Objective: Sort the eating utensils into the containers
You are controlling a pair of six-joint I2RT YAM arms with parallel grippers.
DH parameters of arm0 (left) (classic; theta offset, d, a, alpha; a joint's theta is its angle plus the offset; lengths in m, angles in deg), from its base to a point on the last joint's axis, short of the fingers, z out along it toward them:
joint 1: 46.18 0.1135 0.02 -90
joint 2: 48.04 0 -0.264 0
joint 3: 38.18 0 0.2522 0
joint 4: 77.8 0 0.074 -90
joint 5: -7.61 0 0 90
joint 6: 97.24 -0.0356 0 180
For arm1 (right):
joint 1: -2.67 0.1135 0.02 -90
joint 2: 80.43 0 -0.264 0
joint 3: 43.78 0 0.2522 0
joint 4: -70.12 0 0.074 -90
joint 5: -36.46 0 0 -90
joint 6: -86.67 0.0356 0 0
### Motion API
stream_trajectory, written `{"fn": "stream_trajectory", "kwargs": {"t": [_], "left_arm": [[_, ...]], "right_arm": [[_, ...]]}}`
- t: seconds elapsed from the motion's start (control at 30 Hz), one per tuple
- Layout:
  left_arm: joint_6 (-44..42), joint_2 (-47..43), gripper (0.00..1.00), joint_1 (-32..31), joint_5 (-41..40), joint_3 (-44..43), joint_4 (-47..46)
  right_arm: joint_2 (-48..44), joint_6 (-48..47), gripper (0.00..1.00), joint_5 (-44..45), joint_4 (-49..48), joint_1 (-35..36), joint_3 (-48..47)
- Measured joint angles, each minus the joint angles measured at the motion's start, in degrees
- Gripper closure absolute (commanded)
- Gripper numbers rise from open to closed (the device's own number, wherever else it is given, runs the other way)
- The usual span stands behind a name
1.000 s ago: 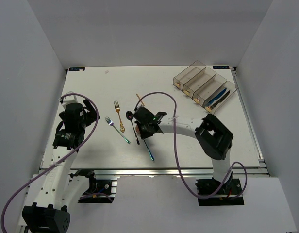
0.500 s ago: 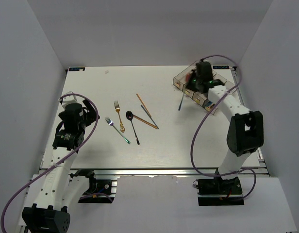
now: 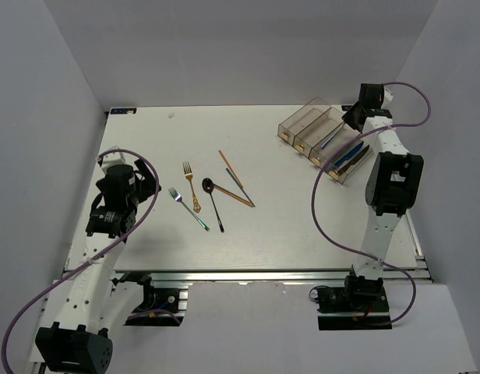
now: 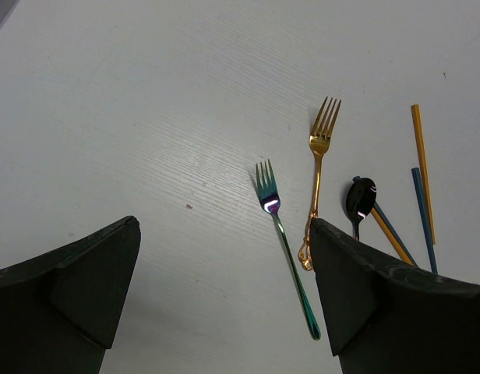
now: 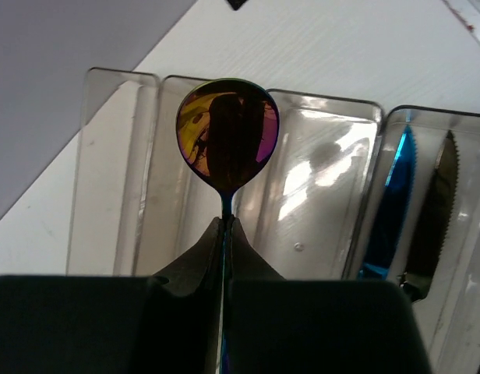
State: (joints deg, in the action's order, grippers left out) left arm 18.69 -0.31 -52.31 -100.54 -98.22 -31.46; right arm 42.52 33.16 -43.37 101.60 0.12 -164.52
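Holding a purple spoon (image 5: 227, 146) pinched in my right gripper (image 5: 227, 234) over the bins (image 3: 298, 123) at the far right corner, I count two knives (image 5: 396, 204) binned, while a gold fork (image 4: 319, 175), teal fork (image 4: 284, 243), black spoon (image 4: 361, 199) and chopsticks (image 4: 422, 167) wait nearer the left edge by my wide-open left gripper (image 4: 224, 290).

Hidden from you
Part of the handle of the purple spoon (image 5: 227, 146) is buried inside the right gripper (image 5: 225, 224), which also covers the blue knife's (image 5: 390, 206) lower end.

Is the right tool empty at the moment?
No, the right tool is shut on the handle of the purple spoon, whose bowl shows against the clear bins.
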Motion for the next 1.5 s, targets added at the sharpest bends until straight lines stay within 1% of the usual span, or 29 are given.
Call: {"fn": "stream_trajectory", "kwargs": {"t": [0.13, 0.33, 0.37, 0.4, 0.47, 0.5, 0.53, 0.6, 0.7, 0.83, 0.93, 1.0, 1.07, 1.2, 1.3, 1.37, 1.43, 1.5], "left_arm": [[0.0, 0.35, 0.02, 0.0, 0.22, 0.0, -0.02], [0.0, 0.61, 0.02, 0.0, 0.22, 0.0, 0.0], [0.0, 0.61, 0.02, 0.0, 0.24, 0.0, 0.0], [0.0, 0.61, 0.02, 0.0, 0.22, 0.0, -0.02], [0.02, 0.61, 0.02, 0.0, 0.24, 0.0, 0.0], [0.0, 0.61, 0.02, 0.0, 0.22, 0.0, 0.0], [0.02, 0.59, 0.02, 0.0, 0.22, 0.0, 0.0], [0.0, 0.59, 0.02, 0.0, 0.22, 0.0, 0.0], [0.0, 0.61, 0.02, 0.0, 0.22, 0.0, -0.02], [0.0, 0.59, 0.02, 0.0, 0.22, 0.0, 0.0], [0.0, 0.59, 0.02, 0.0, 0.17, 0.0, 0.0], [0.02, 0.59, 0.02, 0.0, 0.13, 0.0, 0.02], [0.02, 0.61, 0.02, 0.0, -0.07, 0.0, 0.02], [0.04, 1.2, 0.02, 0.02, -0.7, 0.0, 0.07], [0.04, 1.7, 0.02, 0.02, -1.16, 0.0, 0.42], [0.07, 1.7, 0.02, 0.0, -1.42, 0.0, 0.48], [0.07, 1.68, 0.02, 0.0, -1.6, 0.0, 0.46], [0.07, 1.68, 0.02, 0.02, -1.73, 0.0, 0.46]], "right_arm": [[1.11, -0.26, 1.0, 0.57, 0.98, -1.31, 0.13], [0.72, -0.46, 1.0, 0.48, -0.5, -1.44, 4.24], [0.72, -0.46, 0.99, 0.26, -0.52, -1.42, 4.87], [0.72, -0.46, 0.97, 0.09, -0.55, -1.31, 5.49], [0.72, -0.42, 0.83, 0.0, -1.07, -1.11, 6.36], [0.63, -0.39, 0.75, -0.07, -1.49, -1.11, 6.75], [0.39, -0.26, 0.6, -0.24, -1.7, -1.11, 7.3], [-0.39, -0.24, 0.47, -0.46, -1.6, -1.11, 8.39], [-1.31, -0.96, 0.46, -1.31, -1.25, -1.05, 8.5], [-1.68, -2.84, 0.44, -2.51, 0.35, -0.15, 4.57], [-3.5, -6.03, 0.44, -6.12, 0.24, 1.95, 3.37], [-5.35, -9.51, 0.44, -8.68, 0.39, 5.38, 3.23], [-7.08, -13.22, 0.44, -9.09, 0.81, 11.45, 3.13], [-8.9, -17.68, 0.44, -5.25, 1.44, 28.85, 4.39], [-8.37, -18.08, 0.49, -1.11, 2.34, 43.21, 6.27], [-7.13, -17.86, 0.51, 1.36, 3.37, 50.4, 6.47], [-5.38, -17.53, 0.56, 4.11, 4.9, 55.23, 6.12], [-2.93, -17.27, 0.57, 5.68, 6.34, 57.94, 4.52]]}}
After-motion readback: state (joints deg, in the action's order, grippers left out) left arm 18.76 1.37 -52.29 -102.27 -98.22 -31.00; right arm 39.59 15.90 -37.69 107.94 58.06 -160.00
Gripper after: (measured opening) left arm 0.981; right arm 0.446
